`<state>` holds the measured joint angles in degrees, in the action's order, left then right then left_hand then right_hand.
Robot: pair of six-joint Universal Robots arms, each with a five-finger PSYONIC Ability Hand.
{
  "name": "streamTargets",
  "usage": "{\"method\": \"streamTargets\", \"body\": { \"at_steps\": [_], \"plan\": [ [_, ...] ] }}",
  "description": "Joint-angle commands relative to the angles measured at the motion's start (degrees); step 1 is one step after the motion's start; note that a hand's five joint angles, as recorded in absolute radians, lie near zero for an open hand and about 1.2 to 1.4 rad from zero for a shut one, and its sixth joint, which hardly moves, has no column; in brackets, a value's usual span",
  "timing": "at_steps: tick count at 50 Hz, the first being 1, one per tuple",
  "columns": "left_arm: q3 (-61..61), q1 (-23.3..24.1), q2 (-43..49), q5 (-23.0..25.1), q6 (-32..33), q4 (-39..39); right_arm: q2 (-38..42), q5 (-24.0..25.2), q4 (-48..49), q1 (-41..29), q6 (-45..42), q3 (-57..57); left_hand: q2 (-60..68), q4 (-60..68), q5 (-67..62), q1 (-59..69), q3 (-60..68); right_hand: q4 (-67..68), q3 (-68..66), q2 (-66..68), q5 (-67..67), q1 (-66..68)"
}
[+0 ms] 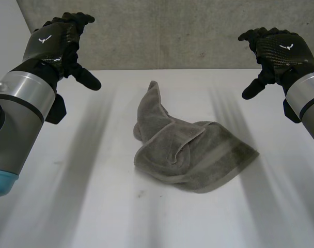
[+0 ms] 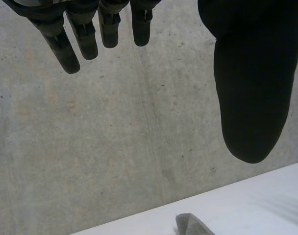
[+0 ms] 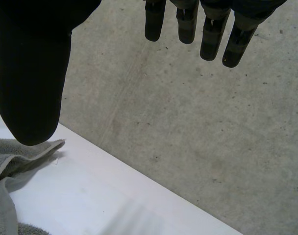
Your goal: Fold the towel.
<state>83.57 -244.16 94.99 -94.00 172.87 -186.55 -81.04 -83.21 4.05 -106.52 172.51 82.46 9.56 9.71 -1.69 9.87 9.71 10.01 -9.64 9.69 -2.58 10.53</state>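
— Where's the towel?
— Crumpled in the middle of the table, its under-layers hidden.
— And the hands?
— Left hand, right hand hover either side, fingers loose, holding nothing. A white winged emblem marks each.

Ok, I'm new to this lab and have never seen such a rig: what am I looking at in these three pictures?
It is a robot with two arms, each ending in a black hand. The head view looks down from between the arms: the left hand and right hand hang above a white table, both open and holding nothing. A grey towel lies crumpled in the middle, touched by neither hand. The other two pictures come from cameras on the wrists, looking along each palm, so you see that hand's fingers and thumb against a concrete wall, with a bit of the towel beyond.
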Motion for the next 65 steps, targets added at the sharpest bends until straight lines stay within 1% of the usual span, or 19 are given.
{"method": "streamTargets", "body": {
  "at_steps": [1,20,22,24,25,27,28,29,34,40,42,43,45,47,54,59,61,63,65],
  "plan": [
    [-0.16,0.00,0.55,-0.13,0.01,0.05,0.01,0.06,-0.01,0.00,0.02,0.06,1.16,1.01,0.97,0.85,1.01,1.25,-1.62,1.57,1.32,0.73],
    [-0.16,0.00,0.64,-0.13,0.10,0.05,0.09,-0.03,1.49,0.61,1.43,0.15,0.48,0.33,1.64,0.18,0.34,-0.01,-0.36,0.31,2.58,-0.53],
    [-0.16,0.00,0.64,-0.13,0.10,0.05,0.01,-0.03,2.36,0.53,3.27,0.77,0.48,0.33,1.64,0.18,0.34,-0.01,-0.36,0.31,2.58,-0.53],
    [-0.25,0.00,0.64,-0.13,0.10,0.05,-0.08,0.15,5.25,0.53,9.57,2.17,0.48,0.33,1.64,0.18,0.34,-0.01,-0.36,0.31,2.58,-0.53],
    [-0.25,0.00,0.64,-0.13,0.01,0.05,-0.08,0.15,5.26,0.53,9.60,2.17,0.48,0.33,1.64,0.18,0.34,-0.01,-0.36,0.31,2.58,-0.53],
    [-0.25,0.00,0.64,-0.13,0.01,0.05,-0.17,0.24,8.68,0.88,16.42,4.01,0.48,0.33,1.64,0.18,0.34,-0.01,-0.36,0.31,2.58,-0.53],
    [-0.25,0.00,0.64,-0.13,0.01,0.05,-0.17,0.24,8.69,0.88,16.46,4.02,0.48,0.33,1.64,0.18,0.34,-0.01,-0.36,0.31,2.58,-0.53],
    [-0.25,0.00,0.64,-0.13,0.01,0.05,-0.26,0.15,10.52,1.57,18.54,4.89,0.48,0.33,1.64,0.18,0.34,-0.01,-0.36,0.31,2.58,-0.53],
    [-0.25,0.00,0.73,-0.13,0.10,0.05,-0.87,0.24,14.92,4.74,19.97,7.35,0.48,0.33,1.64,0.18,0.34,-0.01,-0.36,0.31,2.58,-0.53],
    [-0.16,0.00,0.73,-0.13,0.10,0.05,-2.63,0.06,16.95,5.10,19.71,8.59,0.48,0.33,1.64,0.18,0.34,-0.01,-0.36,0.31,2.58,-0.53],
    [-0.16,0.00,0.73,-0.13,0.01,0.05,-2.80,0.24,18.35,5.36,19.79,9.46,0.48,0.33,1.64,0.18,0.34,12.45,-12.83,12.78,-9.88,11.93],
    [-0.07,0.00,0.73,-0.13,0.10,0.05,-2.81,0.24,18.36,5.36,19.80,9.47,0.48,0.33,1.64,0.18,0.34,12.52,-12.89,12.84,-9.95,12.00],
    [-0.07,0.00,0.73,-0.13,0.10,0.05,-2.98,0.33,20.55,5.36,19.88,10.17,0.48,0.33,1.64,0.18,0.34,29.43,-29.81,29.76,-26.86,28.92],
    [-0.07,0.00,0.73,-0.13,0.10,0.05,-3.07,0.33,21.60,5.45,19.88,10.69,0.48,0.33,1.64,0.18,0.34,32.51,-32.88,32.83,-29.94,31.99],
    [-0.07,0.00,0.73,-0.13,0.10,0.05,-3.07,0.50,23.81,5.62,19.97,11.75,0.48,0.33,1.64,0.18,0.34,33.55,-33.92,33.87,-30.98,33.03],
    [-0.07,0.00,0.81,-0.13,0.10,0.05,-3.07,1.03,23.81,5.54,19.97,11.93,0.48,0.33,1.64,0.18,0.34,39.27,-39.64,39.59,-36.69,38.75],
    [-0.07,0.00,0.81,-0.13,0.10,0.05,-3.16,2.43,23.90,5.62,19.97,12.28,0.48,0.33,1.64,0.18,0.34,42.46,-42.83,42.78,-39.89,41.94],
    [-0.07,0.00,0.90,-0.13,0.10,0.05,-3.16,3.13,23.98,5.71,19.97,12.28,0.48,0.33,1.64,0.18,0.34,41.80,-42.17,42.12,-39.23,41.28],
    [-0.07,0.00,0.90,-0.13,0.10,0.05,-3.16,4.02,23.90,5.71,19.97,12.11,0.48,0.33,1.64,0.18,0.34,38.09,-38.46,38.41,-35.52,37.57]
  ]
}}
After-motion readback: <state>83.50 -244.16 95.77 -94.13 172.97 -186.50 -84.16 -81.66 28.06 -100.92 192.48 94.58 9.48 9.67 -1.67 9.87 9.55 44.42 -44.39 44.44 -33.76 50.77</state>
